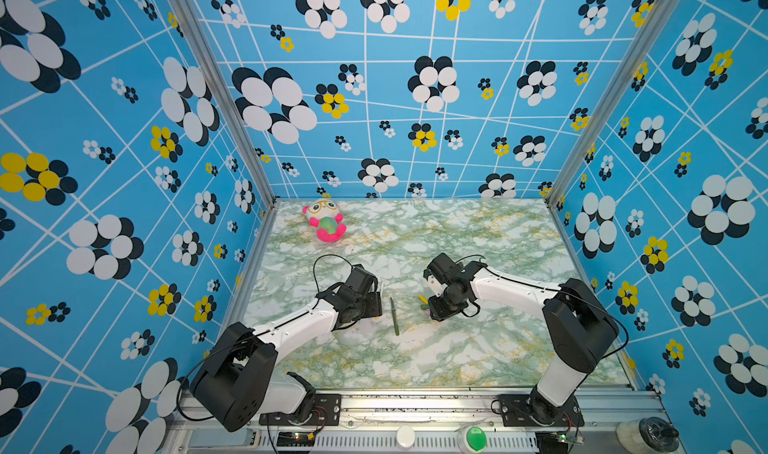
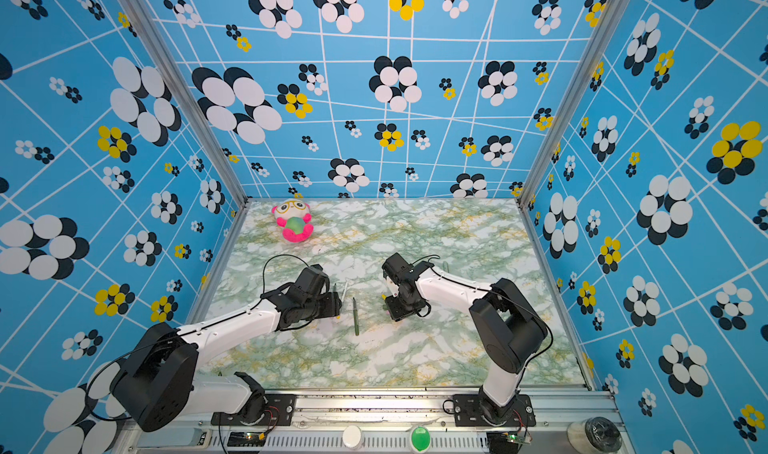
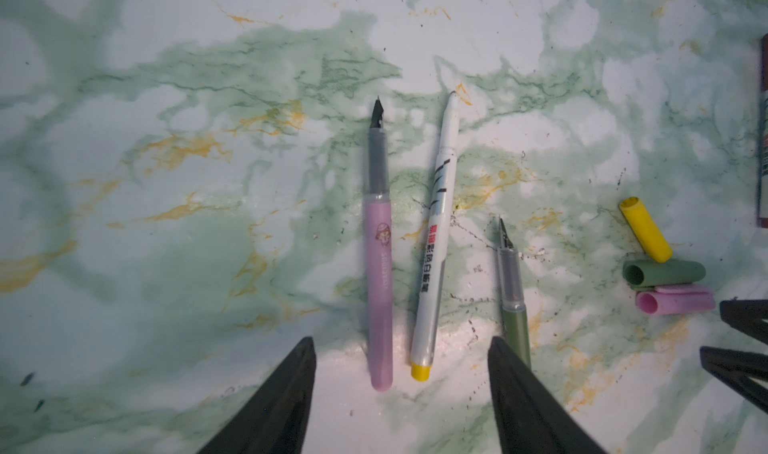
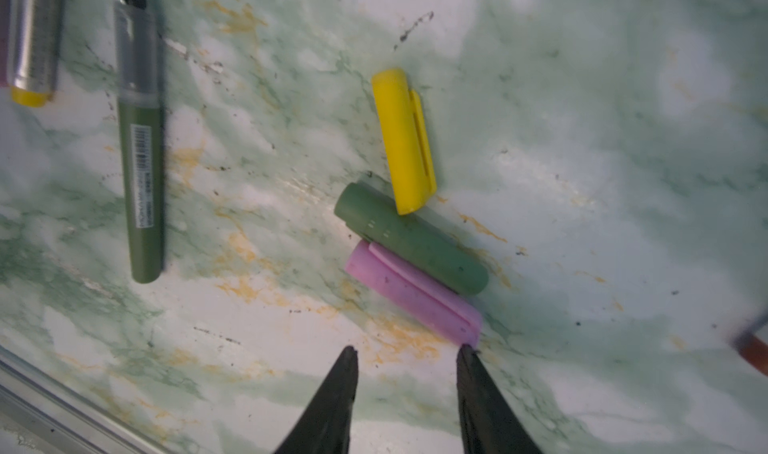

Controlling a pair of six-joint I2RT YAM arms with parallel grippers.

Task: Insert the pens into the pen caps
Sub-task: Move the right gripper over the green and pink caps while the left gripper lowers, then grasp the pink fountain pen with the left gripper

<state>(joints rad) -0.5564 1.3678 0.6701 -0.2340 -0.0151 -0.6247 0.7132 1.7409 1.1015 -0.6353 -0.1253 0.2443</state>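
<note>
None of the pens I can see is capped yet, so the whole job is ahead of me. The pink pen (image 3: 380, 265) and the white pen (image 3: 434, 240) lie side by side, nibs bare, under my left gripper (image 3: 401, 342). Its fingers are spread wide over their rear ends and pinch nothing. The dark green pen (image 1: 394, 317) lies just right of them, in the middle of the table (image 1: 457, 348) between my two arms. Further right the caps sit loose in a small cluster. The yellow cap (image 4: 405, 140) rests one end against the dark green cap (image 4: 409, 240), and the pink cap (image 4: 413, 296) lies flush beside the dark green one. My right gripper (image 4: 408, 350) hovers at the pink cap's end with its fingers parted and empty, one tip just beside the cap. I judge that I'm lining up the pink pair first. I cannot make out the other pens and caps clearly.
</note>
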